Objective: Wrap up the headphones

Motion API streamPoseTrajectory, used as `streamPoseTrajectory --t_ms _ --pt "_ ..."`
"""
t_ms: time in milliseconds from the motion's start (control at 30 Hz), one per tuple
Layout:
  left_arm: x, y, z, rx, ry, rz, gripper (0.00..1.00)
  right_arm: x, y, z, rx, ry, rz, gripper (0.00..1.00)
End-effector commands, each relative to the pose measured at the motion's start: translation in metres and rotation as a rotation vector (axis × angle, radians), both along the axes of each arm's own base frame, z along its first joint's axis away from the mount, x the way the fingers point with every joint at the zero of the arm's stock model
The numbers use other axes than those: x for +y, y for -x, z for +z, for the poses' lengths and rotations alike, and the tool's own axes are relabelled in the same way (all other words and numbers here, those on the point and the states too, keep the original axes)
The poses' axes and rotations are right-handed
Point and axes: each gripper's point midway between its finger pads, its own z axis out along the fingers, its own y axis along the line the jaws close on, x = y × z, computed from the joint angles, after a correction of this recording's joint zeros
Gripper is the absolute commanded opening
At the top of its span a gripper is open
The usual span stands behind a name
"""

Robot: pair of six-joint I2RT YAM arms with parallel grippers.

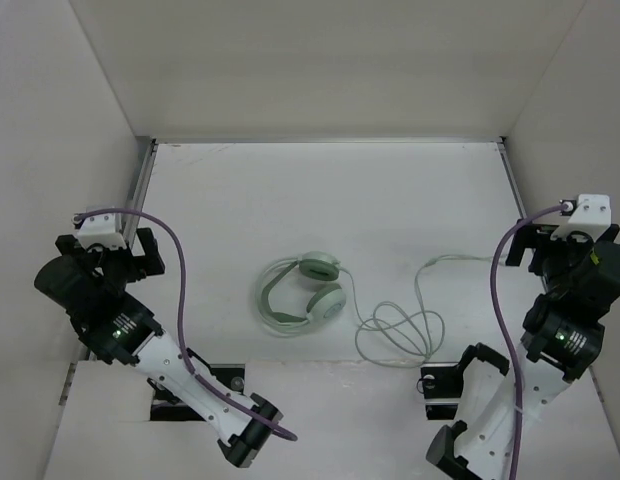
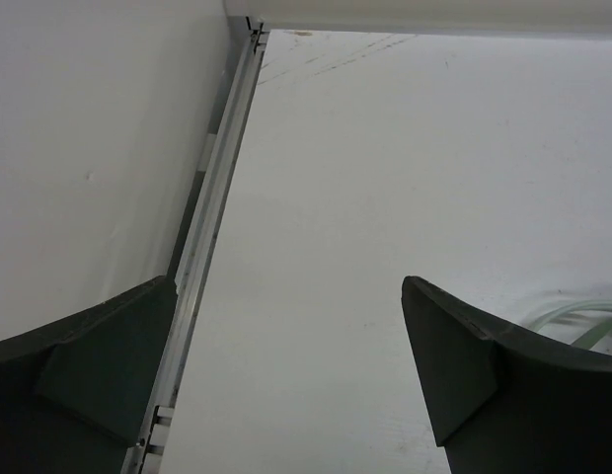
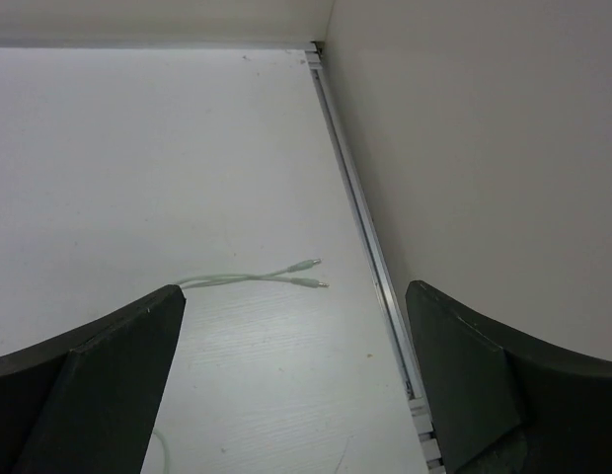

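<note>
The pale mint-green headphones lie flat in the middle of the white table, ear cups to the right. Their thin cable runs right in loose loops, then back to the far right, ending in two plugs. My left gripper is open and empty at the table's left edge, well left of the headphones; in the left wrist view a bit of green headband shows beside the right finger. My right gripper is open and empty at the right edge, with the plugs just ahead of it in the right wrist view.
White walls enclose the table on the left, far and right sides. A metal rail runs along the left wall's foot and along the right wall's foot. A white shelf covers the near edge between the arm bases.
</note>
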Motion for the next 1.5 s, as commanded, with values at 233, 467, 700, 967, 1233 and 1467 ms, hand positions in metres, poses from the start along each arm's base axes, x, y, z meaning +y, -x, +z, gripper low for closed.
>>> streamPoseTrajectory --t_ms 233,467,700,967,1233,1467 --pt "-0.009 -0.005 0.015 -0.028 -0.013 -0.031 1.0 -0.012 0.008 0.029 -0.233 0.186 -0.086 1.0" --pt "-0.032 -0.03 0.034 -0.033 0.125 -0.146 1.0 -0.022 -0.006 0.042 -0.328 0.202 -0.101 1.0" --pt "-0.076 -0.07 -0.022 0.283 0.332 -0.206 0.97 0.004 -0.051 0.06 -0.416 0.038 0.084 1.0" --pt "-0.123 -0.078 -0.086 0.528 0.154 -0.27 0.97 0.047 -0.135 -0.006 -0.197 -0.165 0.279 1.0" --pt "-0.167 -0.091 -0.13 0.653 0.144 -0.364 0.96 0.102 -0.134 -0.02 -0.068 -0.153 0.455 1.0" --pt "-0.201 -0.081 -0.171 0.711 0.119 -0.381 0.94 0.133 -0.126 -0.018 -0.032 -0.147 0.543 1.0"
